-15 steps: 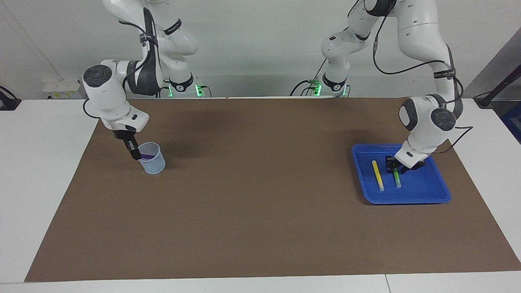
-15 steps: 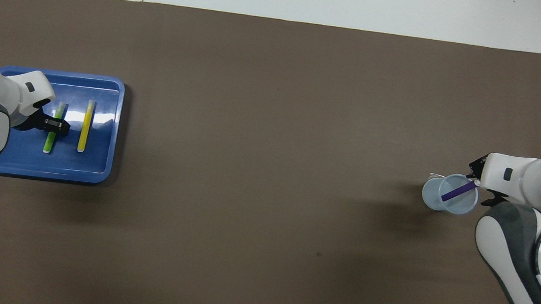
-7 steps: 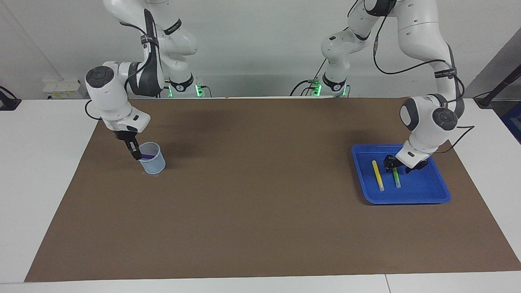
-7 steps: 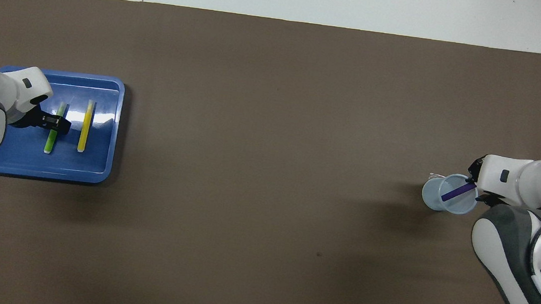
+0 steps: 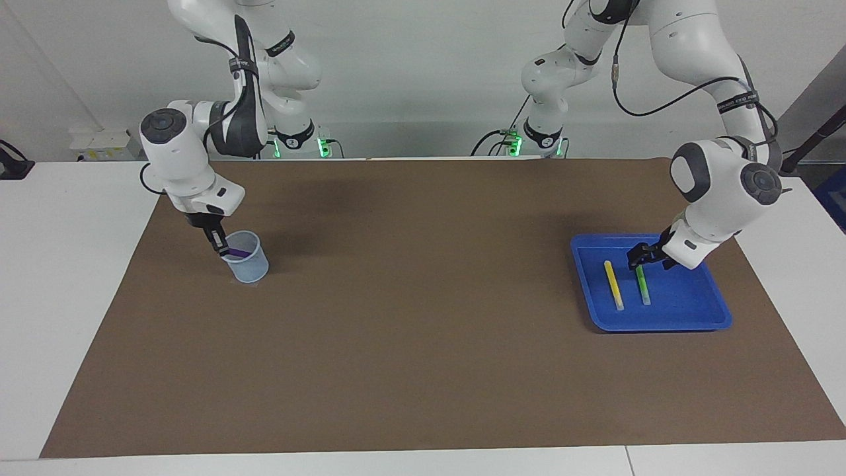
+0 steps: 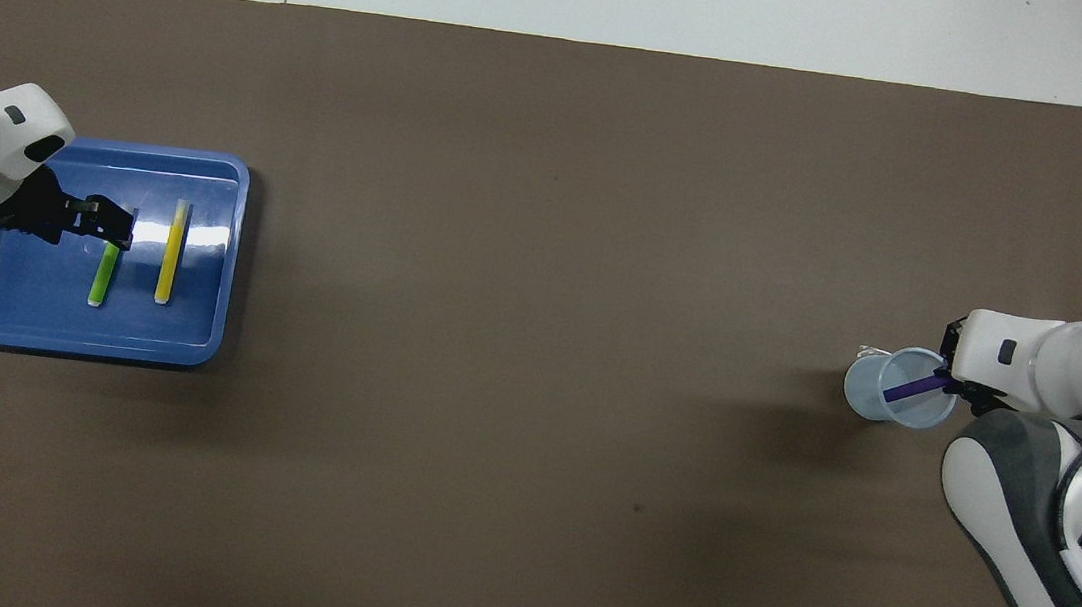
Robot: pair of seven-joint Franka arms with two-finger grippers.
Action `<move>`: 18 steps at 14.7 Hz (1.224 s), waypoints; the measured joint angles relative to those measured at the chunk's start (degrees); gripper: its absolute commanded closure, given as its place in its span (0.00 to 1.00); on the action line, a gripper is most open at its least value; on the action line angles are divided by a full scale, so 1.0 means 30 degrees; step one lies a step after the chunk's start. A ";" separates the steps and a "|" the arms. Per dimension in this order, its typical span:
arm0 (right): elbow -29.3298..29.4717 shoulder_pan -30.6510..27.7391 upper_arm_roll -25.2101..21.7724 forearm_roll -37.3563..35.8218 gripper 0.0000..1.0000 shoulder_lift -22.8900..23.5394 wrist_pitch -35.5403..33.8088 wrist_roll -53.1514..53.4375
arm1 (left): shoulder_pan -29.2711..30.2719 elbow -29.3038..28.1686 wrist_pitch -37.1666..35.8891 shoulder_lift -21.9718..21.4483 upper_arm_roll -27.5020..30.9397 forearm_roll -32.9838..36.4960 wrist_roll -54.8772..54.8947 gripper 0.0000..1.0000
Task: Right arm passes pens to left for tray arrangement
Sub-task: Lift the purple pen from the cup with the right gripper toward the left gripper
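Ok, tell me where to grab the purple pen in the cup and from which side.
Grip the purple pen at its raised upper end, coming down from above the cup on the rim side at the right in the overhead view. It leans slanted inside, so only that end is reachable. The right gripper is already shut there.

**Hidden or cut off**

The slim purple marker pen (image 6: 912,388) shows only its upper part; its lower end is blurred by the small pale-blue translucent cup (image 6: 897,386), its top covered by the right gripper (image 5: 219,248). In the overhead view, both white arms are cropped at 3 and 9 o'clock.
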 measured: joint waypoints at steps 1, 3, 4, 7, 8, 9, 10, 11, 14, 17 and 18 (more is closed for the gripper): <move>0.0038 0.0011 0.0009 0.0000 1.00 0.0000 -0.0150 0.0499 | -0.0157 0.0373 -0.0663 -0.0177 -0.0027 -0.0502 -0.0566 0.14; 0.0649 0.0055 0.0029 -0.0018 1.00 -0.0023 -0.1472 0.1516 | -0.0615 0.0862 -0.1818 -0.0705 -0.0057 -0.1359 -0.1876 0.14; 0.1332 0.0070 0.0044 -0.0036 1.00 -0.0085 -0.2664 0.1946 | -0.0865 0.0981 -0.2271 -0.1014 -0.0067 -0.1830 -0.2627 0.14; 0.3848 0.0054 0.0055 -0.0039 1.00 -0.0763 -0.6674 0.2691 | -0.1549 0.1134 -0.3514 -0.2053 -0.0121 -0.3595 -0.5429 0.14; 0.4480 0.0052 0.0056 0.0007 1.00 -0.1073 -0.7873 0.2950 | -0.1741 0.1154 -0.3786 -0.2388 -0.0142 -0.4216 -0.6609 0.14; 0.4996 0.0049 0.0052 0.0231 1.00 -0.1393 -0.8962 0.3322 | -0.1963 0.1161 -0.3974 -0.2700 -0.0162 -0.4822 -0.7839 0.14; 0.5477 0.0044 0.0042 0.0639 1.00 -0.1667 -1.0054 0.3916 | -0.2257 0.1163 -0.4033 -0.2992 -0.0182 -0.5436 -0.9202 0.14; 0.5990 0.0039 0.0035 0.1144 1.00 -0.1871 -1.1209 0.4858 | -0.2619 0.1167 -0.4032 -0.3243 -0.0196 -0.6055 -1.0794 0.15; 0.6939 0.0055 0.0045 0.3650 1.00 -0.2020 -1.3884 0.9489 | -0.3590 0.1179 -0.3887 -0.3869 -0.0240 -0.7843 -1.5622 0.15; 0.6930 0.0521 0.0293 0.6489 1.00 -0.1993 -1.4619 1.6383 | -0.4116 0.1177 -0.3528 -0.4370 -0.0244 -0.9707 -1.9446 0.15; 0.6890 0.0984 0.0363 0.7407 1.00 -0.1984 -1.4655 1.8956 | -0.4274 0.1173 -0.3263 -0.4474 -0.0248 -1.0299 -2.0756 0.15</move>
